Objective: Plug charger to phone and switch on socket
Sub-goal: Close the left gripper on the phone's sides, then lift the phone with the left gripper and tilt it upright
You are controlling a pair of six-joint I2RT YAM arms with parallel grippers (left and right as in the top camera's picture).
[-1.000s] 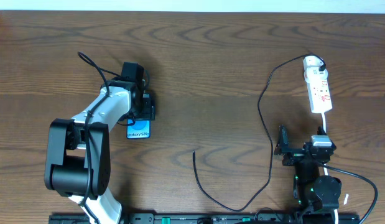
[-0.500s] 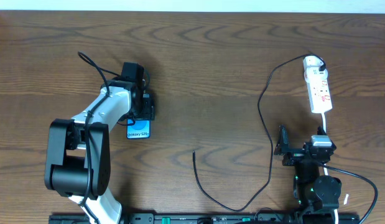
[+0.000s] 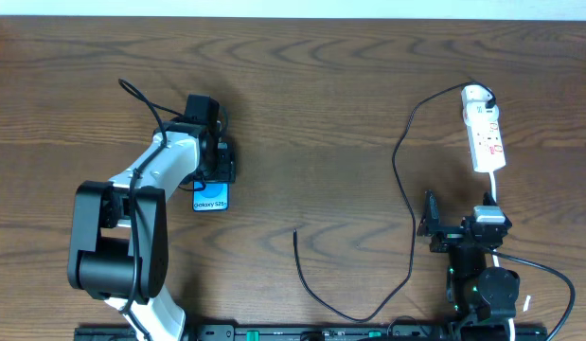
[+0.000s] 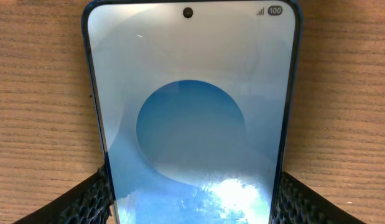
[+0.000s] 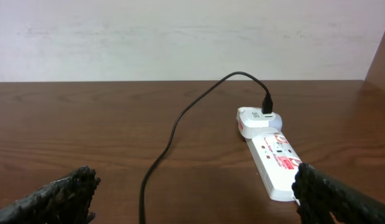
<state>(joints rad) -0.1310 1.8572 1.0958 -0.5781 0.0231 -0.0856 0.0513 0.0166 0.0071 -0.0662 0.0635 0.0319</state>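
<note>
1. Although a second has passed, the overhead view matches the earlier pictures: neither arm has moved and nothing on the brown wooden table (image 3: 302,85) has shifted.
2. On the left side, the left arm (image 3: 150,180) reaches far and rightward, and its left gripper (image 3: 214,182) sits over the far end of the phone (image 3: 211,199).
3. At the right side lies the socket (image 3: 486,137), a narrow white strip with red marks. It is just beyond the right gripper (image 5: 195,194), whose jaws are spread wide with nothing between them.
4. The phone lies flat with its screen up. The screen is pale blue with a darker blue disc, and "Galaxy S25" shows at its near end. In the left wrist view the meshed fingers (image 4: 86,199) press both long edges, so the jaws clamp the phone.
5. From an adapter (image 3: 475,95) at the socket's far end, the charger (image 3: 406,180), a thin black cable, runs nearward and curves left. Its free tip (image 3: 294,232) rests at mid-table, right of the phone and well apart from it and from both grippers.
</note>
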